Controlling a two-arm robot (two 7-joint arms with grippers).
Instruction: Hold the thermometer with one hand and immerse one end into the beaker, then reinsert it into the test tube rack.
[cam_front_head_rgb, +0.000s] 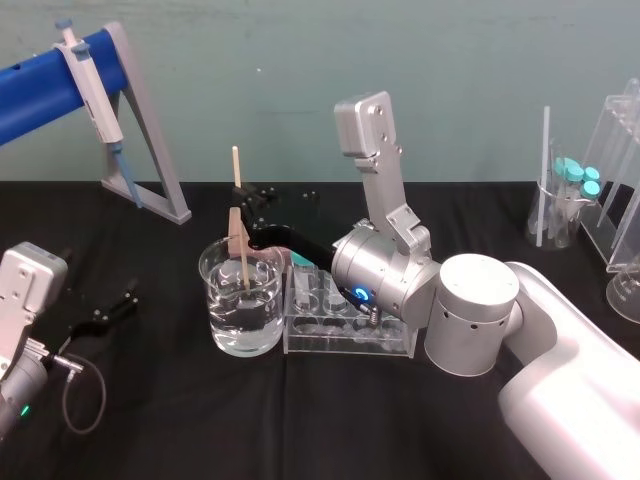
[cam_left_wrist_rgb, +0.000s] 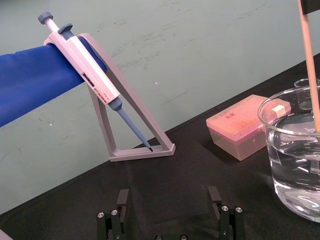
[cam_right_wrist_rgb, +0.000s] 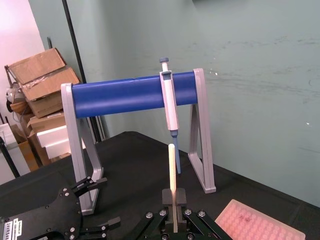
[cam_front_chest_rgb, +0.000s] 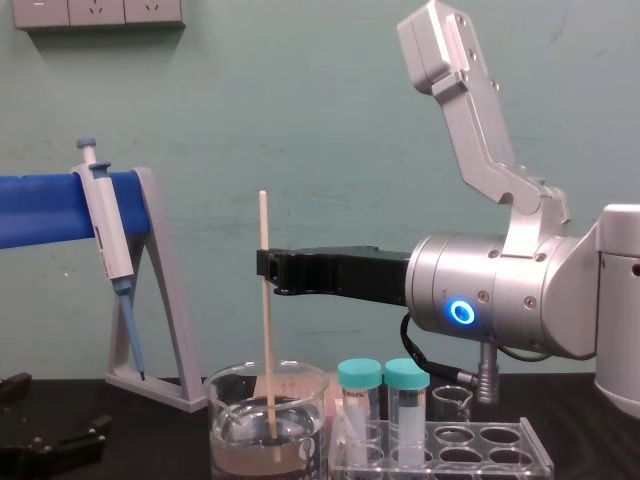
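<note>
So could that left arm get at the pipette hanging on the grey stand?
Probably yes. The left tool sits open, facing the pipette on its grey stand, with nothing standing between them; the right tool, holding the thermometer in the beaker, is off to one side.

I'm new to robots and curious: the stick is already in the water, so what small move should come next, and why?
Probably a straight lift. The right gripper is shut on the thermometer, whose lower end already sits underwater in the beaker; it must clear the rim before crossing to the test tube rack. The left gripper lies open, idle, at the left.
</note>
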